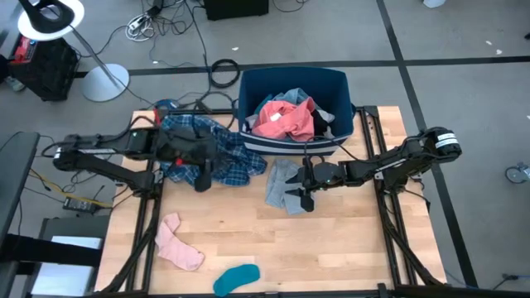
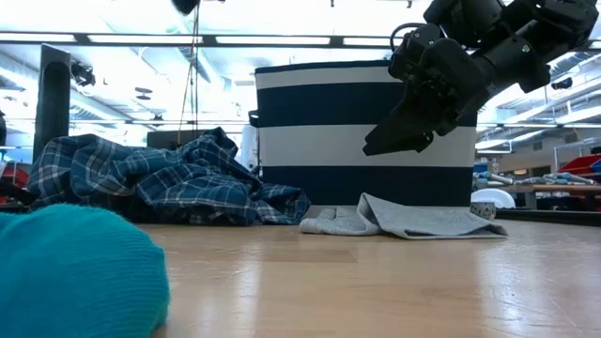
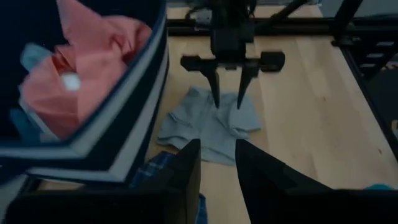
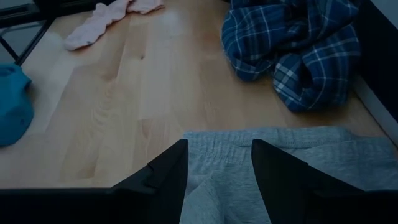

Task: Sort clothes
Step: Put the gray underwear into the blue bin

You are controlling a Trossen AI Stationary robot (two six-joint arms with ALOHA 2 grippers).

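Observation:
A grey garment (image 1: 281,184) lies flat on the wooden table in front of the striped blue bin (image 1: 294,76). My right gripper (image 1: 305,199) hovers open just above it, fingers (image 4: 168,177) on either side of a grey fold, and the low view shows them clear of the cloth (image 2: 413,221). A blue plaid shirt (image 1: 228,157) lies crumpled left of the bin. My left gripper (image 1: 201,178) is open and empty above the shirt's near edge, pointing toward the grey garment (image 3: 211,127). A pink garment (image 1: 286,120) lies in the bin on other pieces.
A pink sock (image 1: 178,244) and a teal sock (image 1: 236,279) lie near the table's front left. The bin's wall (image 2: 319,131) stands right behind the grey garment. Bare wood stretches across the front right of the table.

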